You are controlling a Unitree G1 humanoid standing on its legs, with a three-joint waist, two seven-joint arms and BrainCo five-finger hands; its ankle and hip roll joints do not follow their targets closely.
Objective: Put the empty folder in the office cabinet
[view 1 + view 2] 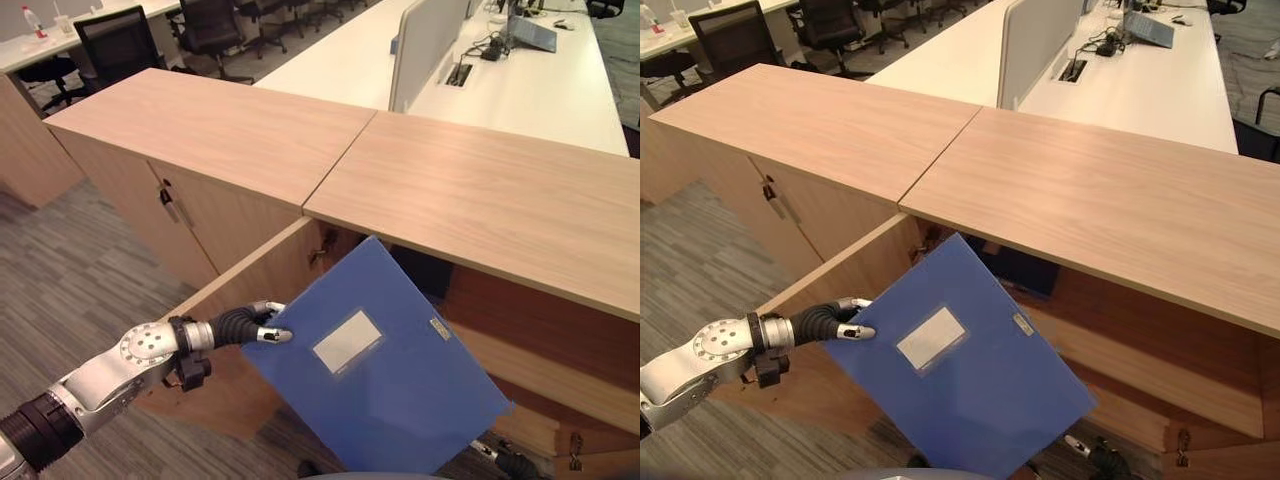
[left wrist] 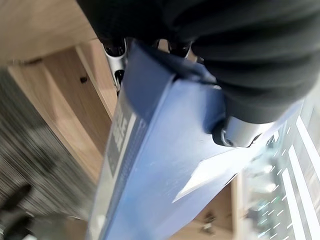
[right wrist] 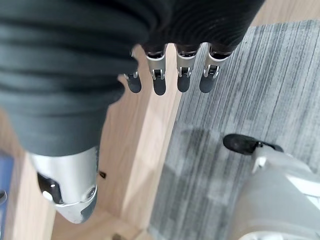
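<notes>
The folder (image 1: 385, 365) hangs tilted in front of the open cabinet (image 1: 480, 200), its upper corner just under the top's edge and reaching toward the dark interior. The left hand (image 1: 255, 325) pinches its left edge: thumb on the front face, fingers behind, as the left wrist view confirms. The open door (image 1: 235, 300) stands just behind that hand.

The right hand (image 3: 170, 75) hangs low by the folder's bottom corner, fingers relaxed and holding nothing; it may be steadying that corner, but this is hard to tell.

To do the step well, swing the folder upright, clear the top's edge and door, then slide it onto the shelf (image 1: 1140, 375) before loosening the pinch.
</notes>
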